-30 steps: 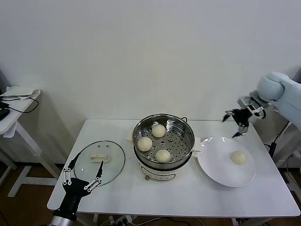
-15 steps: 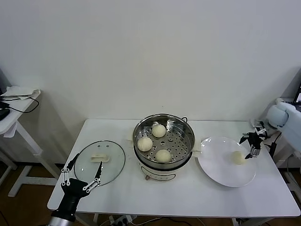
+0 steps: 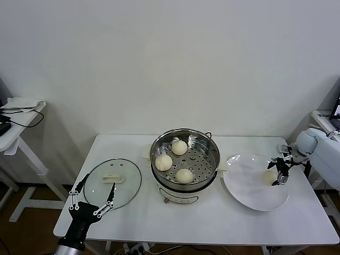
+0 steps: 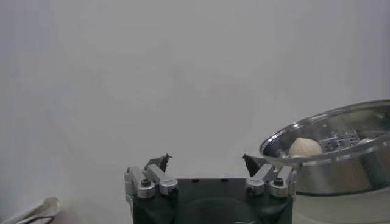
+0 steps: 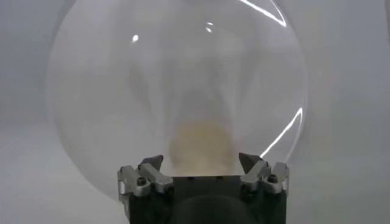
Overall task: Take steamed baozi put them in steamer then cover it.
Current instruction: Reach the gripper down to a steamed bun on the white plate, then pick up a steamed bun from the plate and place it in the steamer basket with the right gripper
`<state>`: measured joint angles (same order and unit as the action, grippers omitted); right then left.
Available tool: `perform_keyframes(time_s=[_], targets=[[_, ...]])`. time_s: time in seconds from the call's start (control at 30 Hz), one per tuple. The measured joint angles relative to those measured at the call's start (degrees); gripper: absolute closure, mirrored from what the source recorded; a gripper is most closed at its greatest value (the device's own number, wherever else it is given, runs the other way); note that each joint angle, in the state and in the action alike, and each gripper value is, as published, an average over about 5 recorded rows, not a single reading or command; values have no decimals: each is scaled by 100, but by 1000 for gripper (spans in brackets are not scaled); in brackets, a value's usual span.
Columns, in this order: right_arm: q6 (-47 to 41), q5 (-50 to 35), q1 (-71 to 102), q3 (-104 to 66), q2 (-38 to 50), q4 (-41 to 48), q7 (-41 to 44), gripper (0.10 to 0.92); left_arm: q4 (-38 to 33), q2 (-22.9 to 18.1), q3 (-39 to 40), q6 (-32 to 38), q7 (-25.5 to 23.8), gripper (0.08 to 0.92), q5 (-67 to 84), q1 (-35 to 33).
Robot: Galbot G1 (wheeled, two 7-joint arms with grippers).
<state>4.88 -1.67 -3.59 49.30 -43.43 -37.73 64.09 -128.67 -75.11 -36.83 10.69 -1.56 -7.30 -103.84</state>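
- I see three steamed baozi (image 3: 184,175) on the perforated tray of the steamer (image 3: 185,160), which stands at mid-table; the buns sit at roughly 12, 9 and 6 o'clock on the tray.
- The fourth bun (image 3: 268,178) lies on the white plate (image 3: 249,188), at 3 o'clock from the steamer, toward the plate's right side.
- My right gripper (image 3: 278,171) is over that bun, fingers spread wide on either side of it, nothing gripped; the right wrist view shows the bun (image 5: 198,143) between the open tips (image 5: 201,163).
- Compared with a second ago, the right gripper has dropped from high near the wall at 1 o'clock of the plate down to the bun; the bun itself has not moved.
- The glass lid (image 3: 112,183) lies flat at 9 o'clock from the steamer, unchanged.
- My left gripper (image 3: 94,197) stays parked high above the table, fingers wide open, empty (image 4: 207,164).
- Everything rests on a white table (image 3: 212,223) against a plain white wall (image 3: 170,64); a side stand (image 3: 16,125) with cloth and cable sits at far left.
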Motion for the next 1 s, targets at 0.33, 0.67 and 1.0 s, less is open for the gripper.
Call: perform_keyframes(time_s=[0.33, 0.67, 1.0], targets=[[-23, 66, 21, 0, -63, 79, -33, 385, 15, 4, 9, 2, 3, 177, 3, 24], [-124, -83, -300, 252, 9, -130, 165, 435, 21, 20, -2, 2, 7, 177, 12, 49], [-422, -910, -1857, 1331, -99, -1106, 864, 431, 10, 62, 15, -12, 17, 177, 17, 124]])
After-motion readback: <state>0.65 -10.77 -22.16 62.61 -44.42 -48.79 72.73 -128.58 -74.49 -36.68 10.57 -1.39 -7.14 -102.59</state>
